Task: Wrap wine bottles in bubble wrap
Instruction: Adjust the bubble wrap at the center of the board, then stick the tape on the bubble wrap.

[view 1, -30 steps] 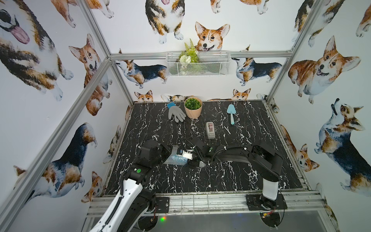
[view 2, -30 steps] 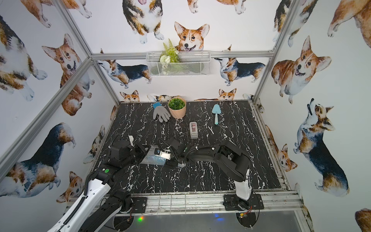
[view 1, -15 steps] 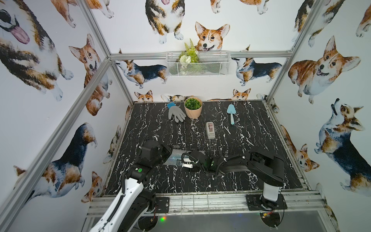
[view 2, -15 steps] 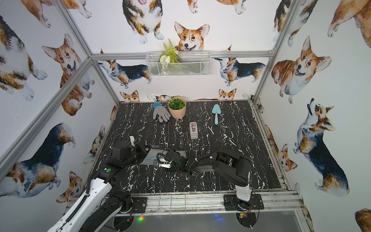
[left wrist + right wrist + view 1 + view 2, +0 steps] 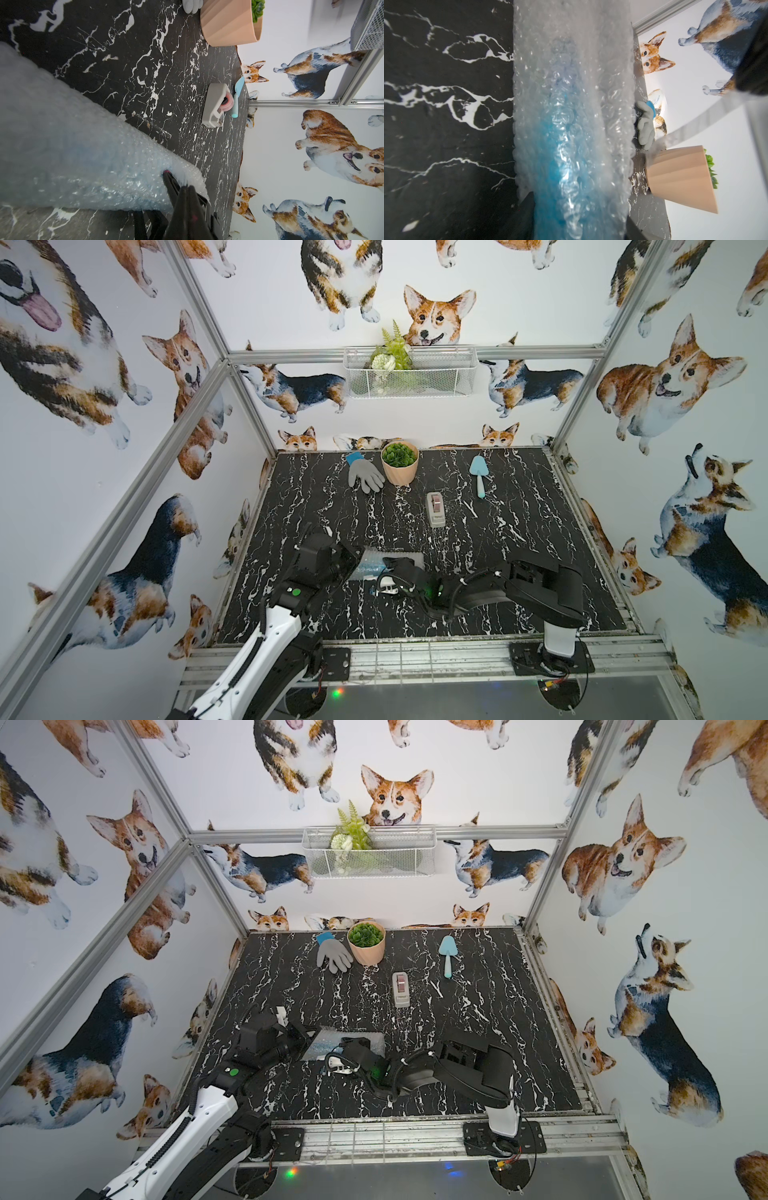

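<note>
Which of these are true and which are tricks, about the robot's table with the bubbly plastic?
1. The bubble wrap covers the bottle of blue liquid. True.
2. The tape dispenser stands on the table, apart from the bubble wrap. True.
3. The grey glove lies on the tape dispenser. False: it lies on the table beside the plant pot.
4. The right gripper holds the light-blue trowel. False: the trowel lies on the table near the back, and the right gripper straddles the wrapped bottle.
5. The left gripper is wide open. False: it is shut on a strip of clear tape.
</note>
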